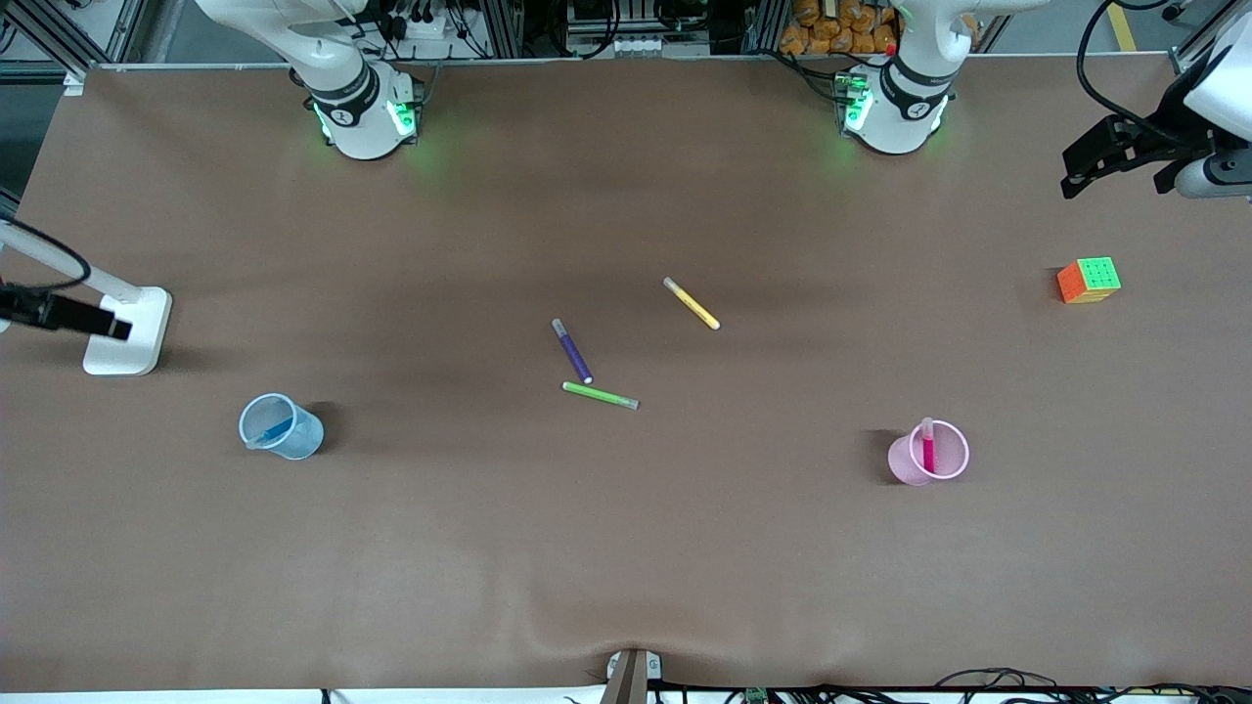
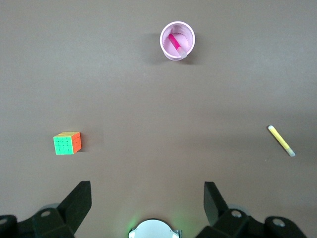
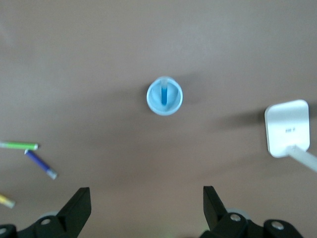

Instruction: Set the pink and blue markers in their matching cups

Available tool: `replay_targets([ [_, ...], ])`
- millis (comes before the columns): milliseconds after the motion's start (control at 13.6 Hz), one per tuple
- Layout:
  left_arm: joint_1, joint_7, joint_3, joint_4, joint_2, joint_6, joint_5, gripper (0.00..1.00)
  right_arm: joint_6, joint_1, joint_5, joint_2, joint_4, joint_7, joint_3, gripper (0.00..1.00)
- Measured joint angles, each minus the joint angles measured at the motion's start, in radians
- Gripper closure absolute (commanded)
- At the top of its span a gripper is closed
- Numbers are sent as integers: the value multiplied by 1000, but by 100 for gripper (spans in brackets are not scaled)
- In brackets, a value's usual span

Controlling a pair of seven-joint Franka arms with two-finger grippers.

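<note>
Pink marker [image 1: 927,445] stands in the pink mesh cup [image 1: 931,467] at lower right of the front frame; blue marker [image 1: 277,428] leans in the blue mesh cup [image 1: 290,438] at lower left. Left gripper [image 1: 1100,161] hangs at the upper right edge, fingers spread, holding nothing. Right gripper [image 3: 146,208] is likewise spread and empty, high over the blue cup. Purple [image 1: 572,350], green [image 1: 600,395] and yellow pens [image 1: 692,303] lie mid-frame, a puzzle cube [image 1: 1089,280] at right, on the brown table [image 1: 626,548].

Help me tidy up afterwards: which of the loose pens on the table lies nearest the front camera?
The green pen; the purple pen and yellow pen both lie farther from that camera.
</note>
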Motion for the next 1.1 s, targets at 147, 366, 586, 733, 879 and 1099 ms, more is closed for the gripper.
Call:
replay_targets([
  [147, 0, 0, -1, -2, 0, 2, 0, 0, -59, 4, 0, -47, 5, -3, 5, 0],
  [366, -1, 0, -1, -2, 0, 3, 0, 0, -73, 12, -53, -99, -7, -66, 9, 0],
  [586, -3, 0, -2, -4, 0, 3, -14, 0, 13, 12, -78, -151, -117, -99, 4, 0],
  [733, -3, 0, -2, -8, 0, 5, -25, 0, 106, 10, -101, -228, -261, -106, 0, 0],
  [879, -2, 0, -2, -12, 0, 5, -26, 0, 148, 13, -133, -300, -372, -119, 2, 0],
  [1099, -1, 0, 0, -12, 0, 14, -26, 0, 214, 14, -163, -378, -480, -178, 3, 0],
])
